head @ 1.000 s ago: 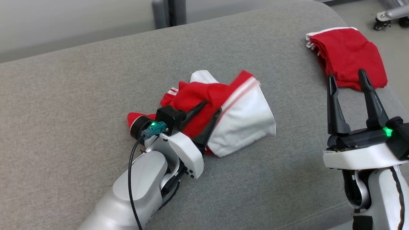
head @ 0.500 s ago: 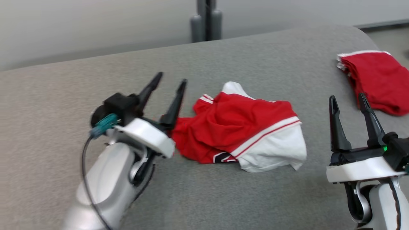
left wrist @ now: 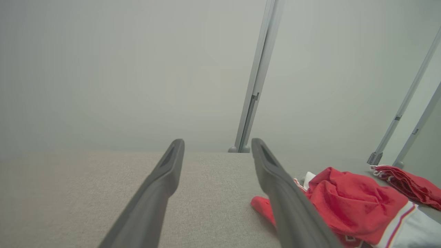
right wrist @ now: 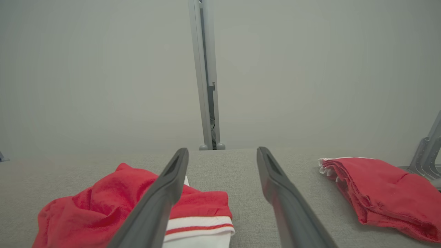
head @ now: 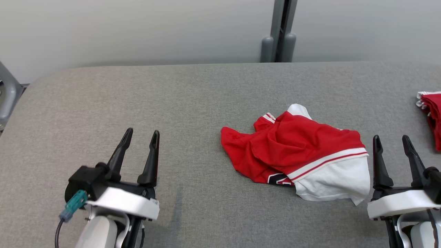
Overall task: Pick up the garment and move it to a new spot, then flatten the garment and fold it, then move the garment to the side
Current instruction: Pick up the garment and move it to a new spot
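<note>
Released by the left gripper (head: pixel 143 131), which was closed into its red folds a second ago, the garment (head: pixel 293 148) is now seen lying loose in a crumpled heap on the grey padded surface (head: pixel 172 93). The left gripper has been drawn back well clear of the cloth to about 8 o'clock in the head view, its two dark fingers spread apart with nothing between them. The head camera has itself been turned, so the shift of the whole picture is not counted as travel of the cloth. The garment is placed at about 4 o'clock from the middle of the head view, at 2 o'clock from the left gripper and at 10 o'clock from the right gripper (head: pixel 391 137). Its red part is bunched toward 9 o'clock; a white panel edged with a red-striped band is turned toward 5 o'clock. The right gripper is held at 4 o'clock, just beside the white panel, jaws apart and empty, as they were before. A second red garment (head: pixel 432 117), folded, is cut off by the frame edge at 3 o'clock, well apart from the first. A grey post (head: pixel 279 31) is seen at 1 o'clock.
</note>
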Tool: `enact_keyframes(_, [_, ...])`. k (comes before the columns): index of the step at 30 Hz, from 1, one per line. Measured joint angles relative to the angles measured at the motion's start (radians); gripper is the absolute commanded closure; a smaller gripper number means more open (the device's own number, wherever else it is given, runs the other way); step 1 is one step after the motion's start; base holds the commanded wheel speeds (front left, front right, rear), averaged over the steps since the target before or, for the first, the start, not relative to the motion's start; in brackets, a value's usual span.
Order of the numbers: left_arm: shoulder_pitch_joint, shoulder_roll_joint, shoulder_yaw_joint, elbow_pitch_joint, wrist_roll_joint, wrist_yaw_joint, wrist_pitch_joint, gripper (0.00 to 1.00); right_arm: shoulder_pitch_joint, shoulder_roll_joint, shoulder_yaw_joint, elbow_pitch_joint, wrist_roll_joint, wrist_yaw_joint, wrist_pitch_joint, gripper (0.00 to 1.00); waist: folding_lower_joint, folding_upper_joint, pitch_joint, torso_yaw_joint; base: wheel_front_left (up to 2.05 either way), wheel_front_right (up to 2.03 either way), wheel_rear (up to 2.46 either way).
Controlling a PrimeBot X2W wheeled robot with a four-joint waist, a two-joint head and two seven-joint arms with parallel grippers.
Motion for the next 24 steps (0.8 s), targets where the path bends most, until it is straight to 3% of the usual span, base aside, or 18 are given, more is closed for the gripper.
enact_keyframes(9, [0.082, -0.030, 0.004, -0.029, 0.038, -0.002, 0.000, 0.00, 0.007, 0.002, -0.013, 0.080, 0.008, 0.000, 0.000, 0.00, 0.0000, 0.0000, -0.023, 0.029, 0.00, 0.00, 0.00])
enact_keyframes(24, [0.084, -0.031, -0.020, -0.026, 0.024, -0.003, 0.000, 0.00, 0.001, 0.001, -0.008, 0.098, 0.003, 0.000, 0.000, 0.00, -0.0001, 0.0000, -0.009, 0.029, 0.00, 0.00, 0.00])
